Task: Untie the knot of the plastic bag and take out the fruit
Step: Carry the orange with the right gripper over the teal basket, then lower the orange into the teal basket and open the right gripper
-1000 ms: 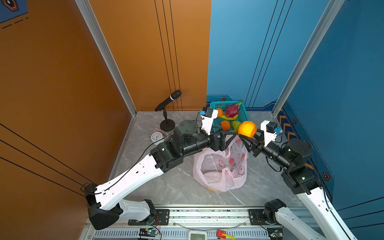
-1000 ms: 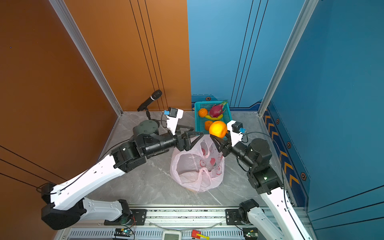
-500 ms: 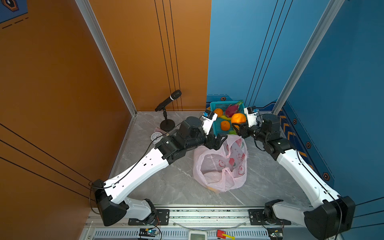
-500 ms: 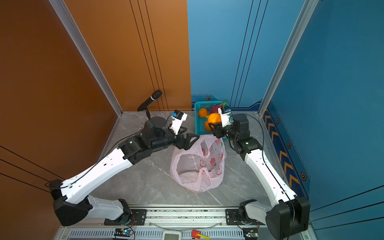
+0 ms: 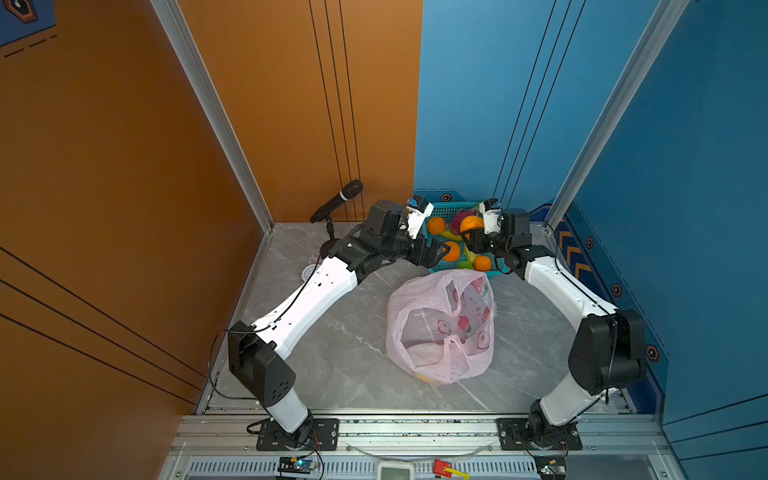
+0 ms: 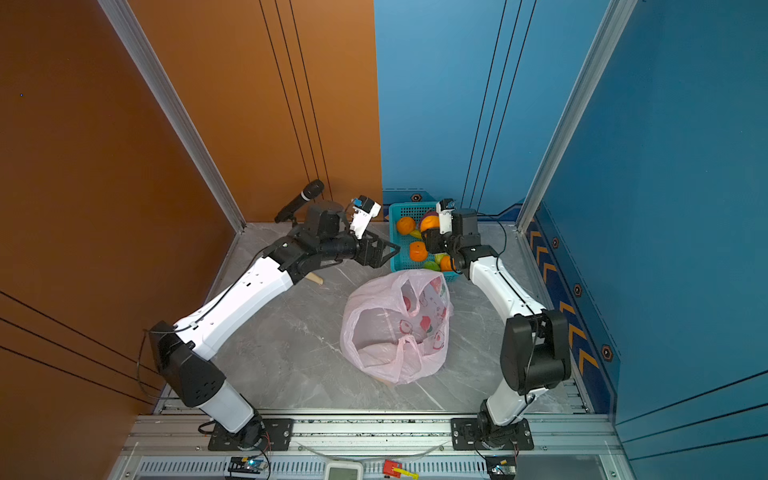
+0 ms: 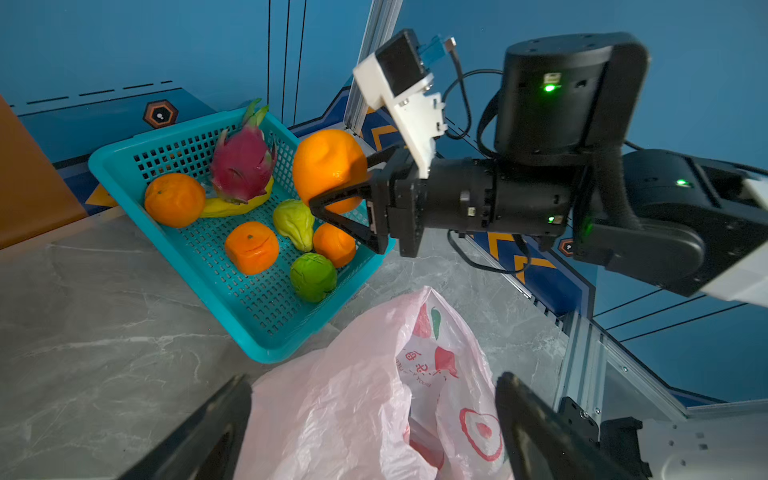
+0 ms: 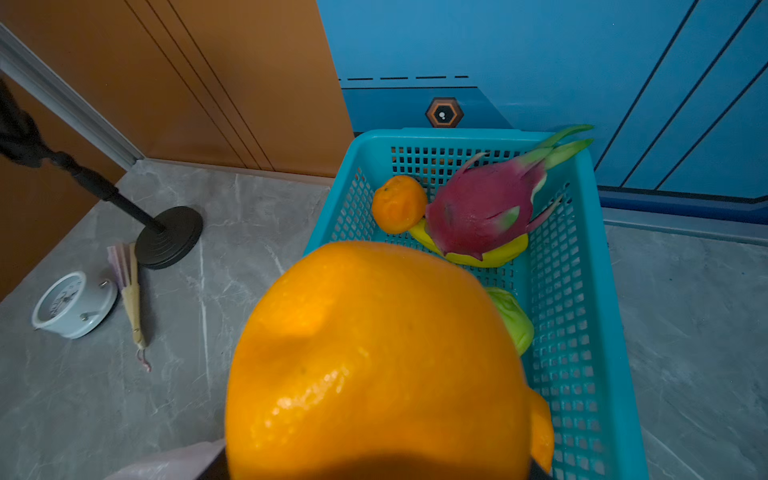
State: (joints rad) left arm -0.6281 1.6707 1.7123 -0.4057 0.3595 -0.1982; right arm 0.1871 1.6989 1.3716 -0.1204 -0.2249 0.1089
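While the pale-pink plastic bag (image 5: 440,328) slumps open-mouthed on the grey marble table (image 5: 332,353), the teal basket (image 7: 266,355) stands just beside it at 12 o'clock in both top views. The left gripper (image 6: 384,254) hangs at the basket's 9 o'clock edge, jaws spread wide and empty, with the bag apart at its 6 o'clock. Over the basket, the right gripper (image 7: 345,178) pinches a large orange (image 7: 324,162); the bag lies at its 7 o'clock. In the basket lie a dragon fruit (image 7: 243,166) on a banana (image 7: 224,208), tangerines (image 7: 251,247) and green fruits (image 7: 312,276).
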